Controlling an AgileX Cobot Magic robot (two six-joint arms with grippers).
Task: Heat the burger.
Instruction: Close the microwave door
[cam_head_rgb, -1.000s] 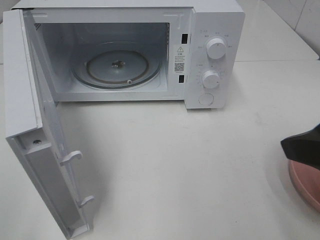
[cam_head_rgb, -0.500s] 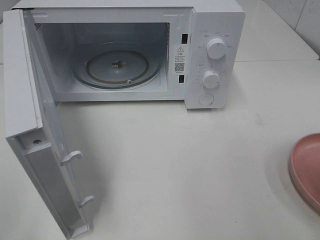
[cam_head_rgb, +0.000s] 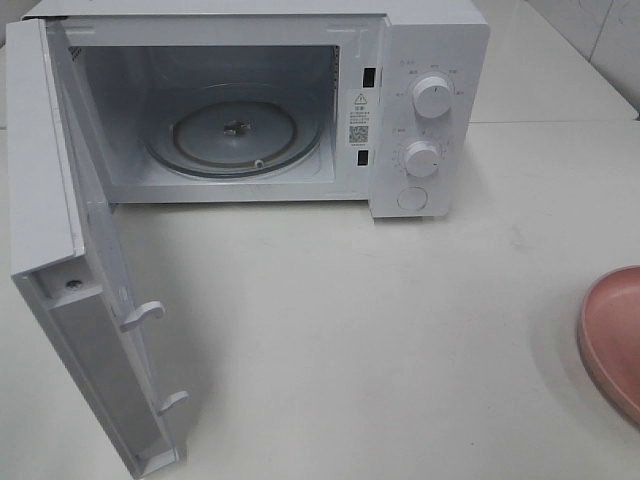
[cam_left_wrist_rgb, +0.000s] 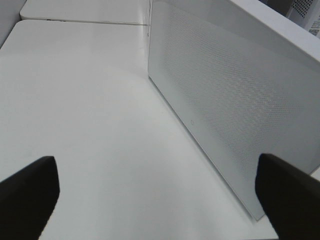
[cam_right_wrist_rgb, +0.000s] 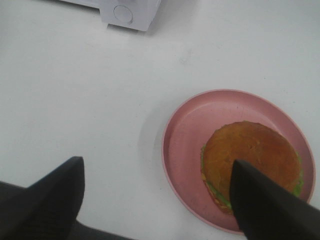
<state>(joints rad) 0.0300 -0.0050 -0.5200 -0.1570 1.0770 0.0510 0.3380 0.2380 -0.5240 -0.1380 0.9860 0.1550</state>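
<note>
Right, our right gripper (cam_right_wrist_rgb: 155, 200) is wide open and holding nothing; both dark fingers show in the right wrist view, one finger (cam_right_wrist_rgb: 265, 205) overlapping the near edge of the burger (cam_right_wrist_rgb: 250, 157), the other off over bare table (cam_right_wrist_rgb: 75, 100). We can't tell from that view whether the finger touches the bun or just hangs above it; we'd guess above.

Left gripper (cam_left_wrist_rgb: 155, 192) is also fully open and empty, fingers spread above the table beside the outer face of the microwave door (cam_left_wrist_rgb: 235, 105).

The burger sits on the pink plate (cam_right_wrist_rgb: 190, 130), off-centre toward the side away from the microwave. Golden bun on top, green lettuce and a bit of yellow showing at the rim.

Handling, as we judge it: light, soft, stacked in loose layers. A hard squeeze across the bun would crush it or shear the layers apart. The plate looks stiff with a low raised rim, so we'd grip the plate rim and carry burger and plate together, kept level so nothing slides.

Relative to the right gripper: the burger is under one finger, not centred between the two. Bare plate rim lies nearer the middle of the gap.

In the high view only a sliver of plate (cam_head_rgb: 612, 335) shows at the right edge, well apart from the microwave (cam_head_rgb: 430, 60), whose door (cam_head_rgb: 60, 250) stands open with the glass turntable (cam_head_rgb: 235, 135) empty.
</note>
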